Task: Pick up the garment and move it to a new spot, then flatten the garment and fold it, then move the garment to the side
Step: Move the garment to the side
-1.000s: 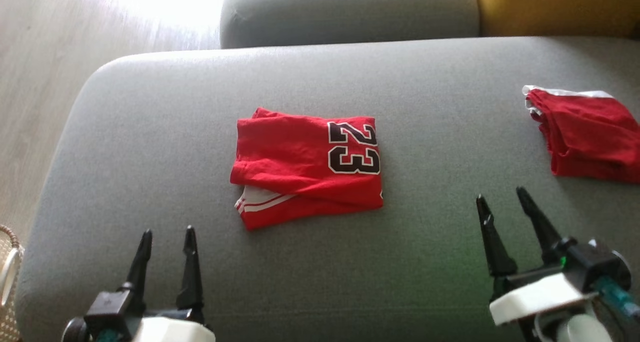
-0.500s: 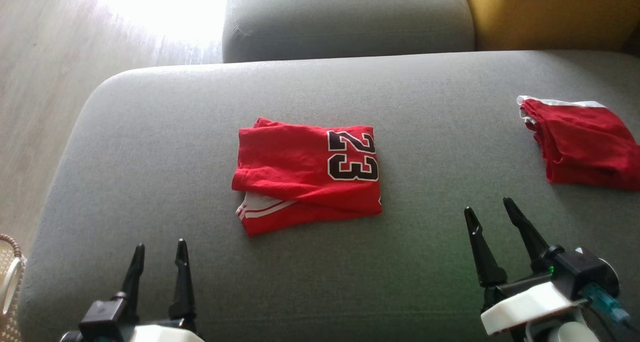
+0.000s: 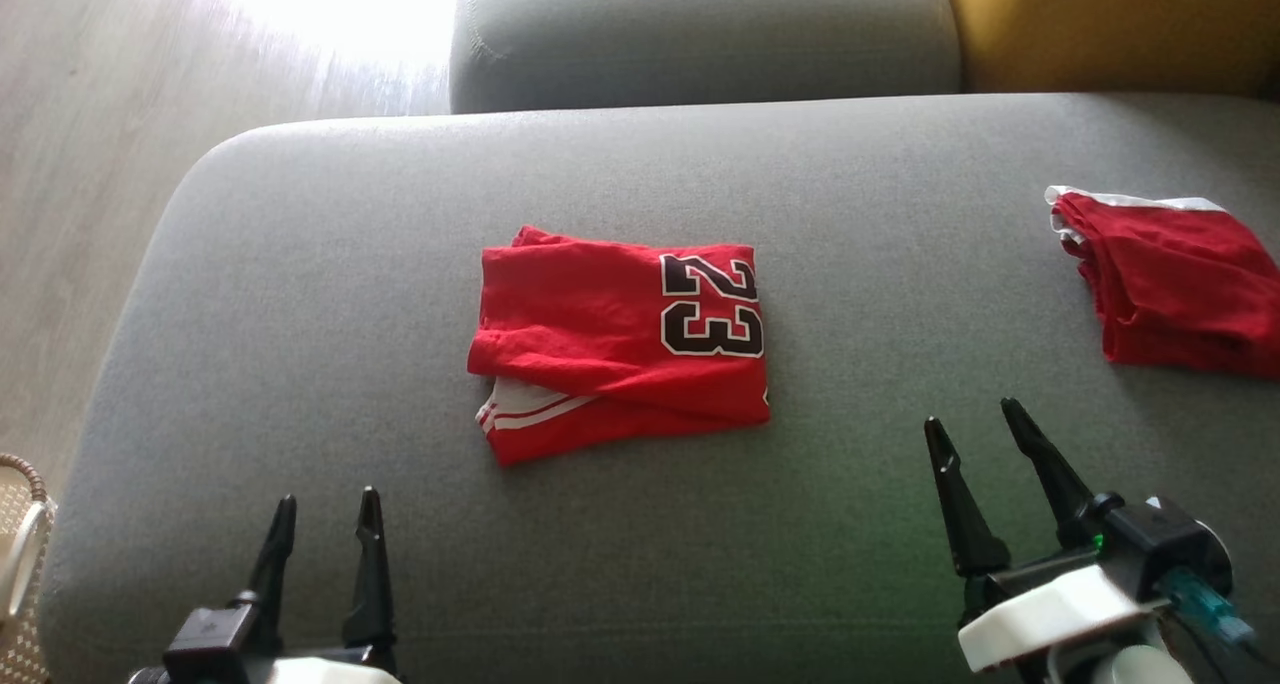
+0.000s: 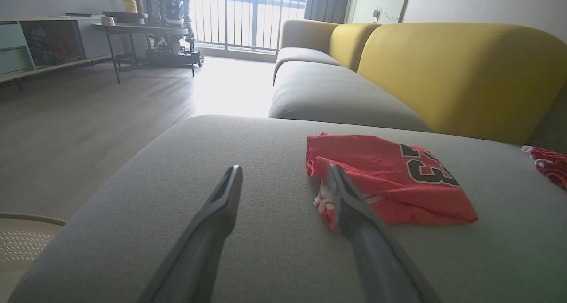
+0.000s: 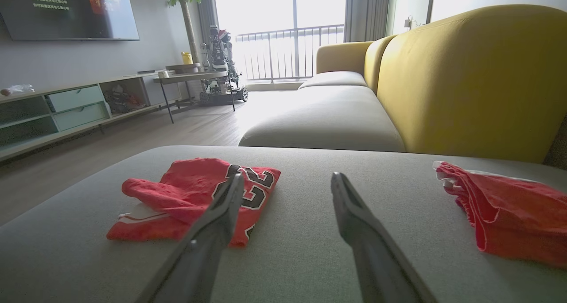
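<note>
2 jaw pairs apart, empty: left gripper [image 3: 328, 497], right gripper [image 3: 971, 414]; folded garment [image 3: 600, 344] (23 on top) lies ahead, between them.

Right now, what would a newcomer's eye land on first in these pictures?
The folded red jersey with a black 23, lying in the middle of the grey cushion, stands out first. A second red garment sits near the cushion's right edge. The left gripper and right gripper hover open over the near edge, both empty and apart from the cloth.
</note>
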Controlling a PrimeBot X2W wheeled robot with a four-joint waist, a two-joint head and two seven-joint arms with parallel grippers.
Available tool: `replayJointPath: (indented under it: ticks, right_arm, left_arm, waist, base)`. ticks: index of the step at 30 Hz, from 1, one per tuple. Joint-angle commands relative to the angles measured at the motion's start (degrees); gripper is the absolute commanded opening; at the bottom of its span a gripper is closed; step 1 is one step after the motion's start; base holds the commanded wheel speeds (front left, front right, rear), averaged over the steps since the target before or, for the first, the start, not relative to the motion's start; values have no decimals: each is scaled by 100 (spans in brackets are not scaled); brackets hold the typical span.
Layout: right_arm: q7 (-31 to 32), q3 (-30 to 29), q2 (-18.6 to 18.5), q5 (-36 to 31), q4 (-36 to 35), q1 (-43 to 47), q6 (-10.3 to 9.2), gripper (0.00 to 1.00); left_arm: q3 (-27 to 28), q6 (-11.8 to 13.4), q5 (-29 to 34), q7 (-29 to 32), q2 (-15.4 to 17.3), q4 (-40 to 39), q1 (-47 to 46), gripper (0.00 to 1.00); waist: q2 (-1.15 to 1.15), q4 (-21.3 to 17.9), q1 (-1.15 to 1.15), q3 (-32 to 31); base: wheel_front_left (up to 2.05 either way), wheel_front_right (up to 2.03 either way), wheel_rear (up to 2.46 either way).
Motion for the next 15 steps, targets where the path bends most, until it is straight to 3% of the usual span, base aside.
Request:
replayJointPath:
  ticks: [1, 15]
  right_arm:
    - [-53, 161, -25, 16, -147, -86, -1, 100]
    - [-53, 200, -25, 58, -125, -107, -1, 100]
  left_arm:
    - [233, -8, 65, -70, -43, -187, -228, 100]
    - [175, 15, 33, -70, -46, -219, -233, 100]
  waist:
    - [0, 2, 0, 2]
    - [0, 3, 0, 100]
  base:
    - [0, 0, 0]
    - [0, 0, 0]
